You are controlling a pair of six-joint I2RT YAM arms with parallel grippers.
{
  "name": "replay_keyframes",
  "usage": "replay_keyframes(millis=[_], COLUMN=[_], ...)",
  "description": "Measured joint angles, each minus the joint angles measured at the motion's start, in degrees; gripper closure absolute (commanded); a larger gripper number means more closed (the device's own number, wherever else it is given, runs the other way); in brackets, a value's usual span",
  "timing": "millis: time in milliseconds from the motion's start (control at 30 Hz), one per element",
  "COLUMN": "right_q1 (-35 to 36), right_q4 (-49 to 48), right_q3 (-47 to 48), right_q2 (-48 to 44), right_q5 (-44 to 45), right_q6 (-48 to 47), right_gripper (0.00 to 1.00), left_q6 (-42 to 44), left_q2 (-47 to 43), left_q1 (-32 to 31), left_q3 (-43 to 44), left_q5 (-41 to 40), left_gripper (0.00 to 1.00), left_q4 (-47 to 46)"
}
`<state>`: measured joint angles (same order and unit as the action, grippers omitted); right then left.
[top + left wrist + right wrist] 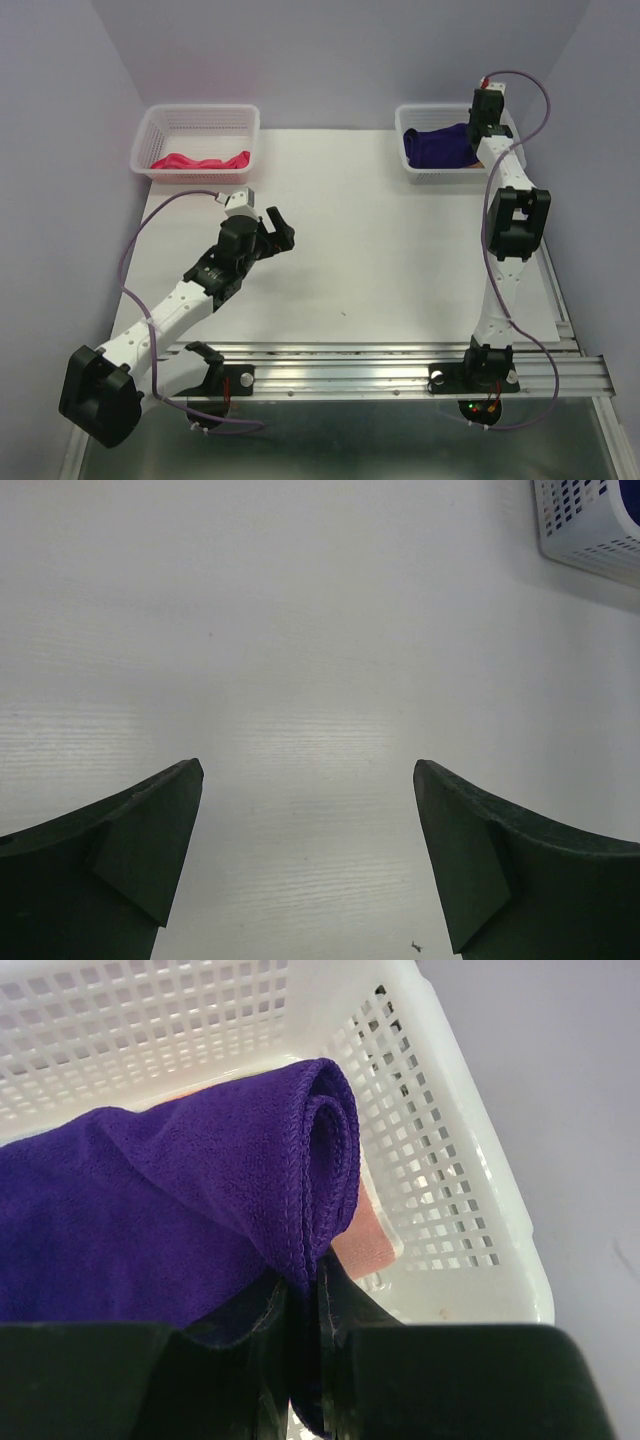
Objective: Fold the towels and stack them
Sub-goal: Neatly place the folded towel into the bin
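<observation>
Purple towel (170, 1190) pinched by right hand (303, 1305) inside basket (470, 1200), orange towel (365, 1242) beneath; left hand (309, 770) spread wide.

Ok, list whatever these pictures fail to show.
- Right wrist: orange-tan towel, mostly buried under the purple towel.
- Top external: pink-red towel, lower edge screened by the mesh wall of the left basket.
- Left wrist: right basket, cut off by the frame's corner; contents unreadable.

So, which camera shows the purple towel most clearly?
The right wrist view: the purple towel is large in the frame, pinched by the right gripper. The top view shows it small in the right basket; the left wrist view shows only that basket's corner.
</observation>
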<state>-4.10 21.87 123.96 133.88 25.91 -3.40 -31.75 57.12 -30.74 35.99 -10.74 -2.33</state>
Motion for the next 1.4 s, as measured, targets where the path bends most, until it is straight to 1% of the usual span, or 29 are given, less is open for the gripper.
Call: replay_keyframes(millis=[600, 1167, 1267, 1333, 1367, 1400], right_q1=[-1.2, -2.1, -2.2, -2.3, -2.4, -2.5], right_q4=[1.1, 1.7, 1.7, 1.7, 1.6, 1.6], right_q3=[3.5, 3.5, 3.5, 3.5, 3.5, 3.5], right_q2=[1.1, 2.8, 2.8, 2.8, 3.0, 3.1], right_q5=[0.7, 2.4, 2.6, 2.6, 2.7, 2.7], right_q6=[0.2, 0.0, 0.0, 0.0, 0.0, 0.0], right_gripper=[0.98, 0.98, 0.96, 0.82, 0.72, 0.48], left_q6=[0.0, 0.0, 0.0, 0.0, 0.0, 0.0], left_q2=[0.1, 1.0, 1.6, 1.9, 2.0, 2.1], left_q1=[0.0, 0.0, 0.0, 0.0, 0.0, 0.0], left_q3=[0.0, 0.0, 0.0, 0.0, 0.0, 0.0], left_q5=[0.1, 0.3, 0.7, 1.0, 1.1, 1.1], left_gripper=[0.01, 0.01, 0.01, 0.01, 0.01, 0.01], left_q4=[0.0, -1.0, -1.3, -1.3, -1.3, -1.3])
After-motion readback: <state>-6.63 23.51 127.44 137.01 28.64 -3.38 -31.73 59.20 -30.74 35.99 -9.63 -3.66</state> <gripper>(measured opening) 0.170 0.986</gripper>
